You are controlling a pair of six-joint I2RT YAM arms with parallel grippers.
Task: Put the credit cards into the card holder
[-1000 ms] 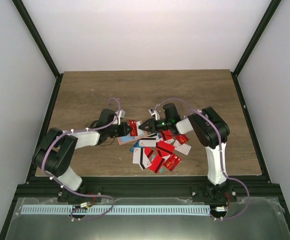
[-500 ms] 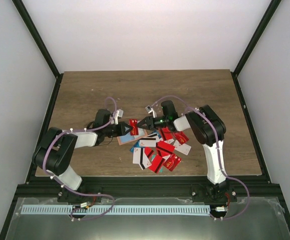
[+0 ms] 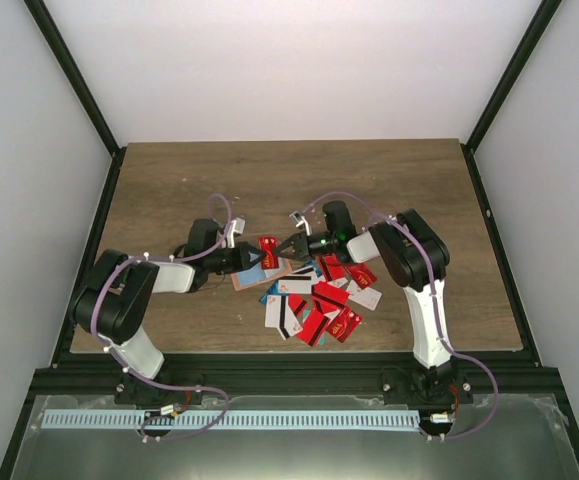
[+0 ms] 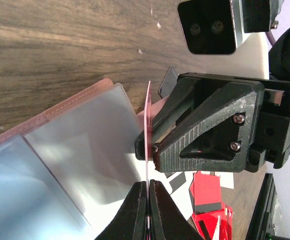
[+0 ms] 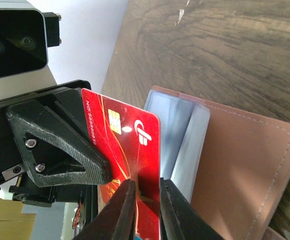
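Observation:
My left gripper [image 4: 149,183] [image 3: 258,261] is shut on a red credit card [image 5: 118,131] [image 4: 149,125] and holds it on edge above the open card holder [image 5: 245,165] [image 4: 59,107]. The holder is salmon-brown with clear sleeves and lies flat on the table [image 3: 251,279]. My right gripper [image 5: 147,187] [image 3: 283,250] meets the card from the other side. Its jaws stand narrow on either side of the card, and I cannot make out whether they pinch it. Several more credit cards [image 3: 319,300] [image 4: 207,200], mostly red, lie in a loose heap right of the holder.
The two grippers are nose to nose over the wooden table [image 3: 289,180], with the card heap just in front of the right arm. A black frame [image 3: 289,375] runs along the table's near edge.
The right gripper came left onto the held card and its jaws narrowed around it. The left gripper hardly moved and stayed shut on the card.

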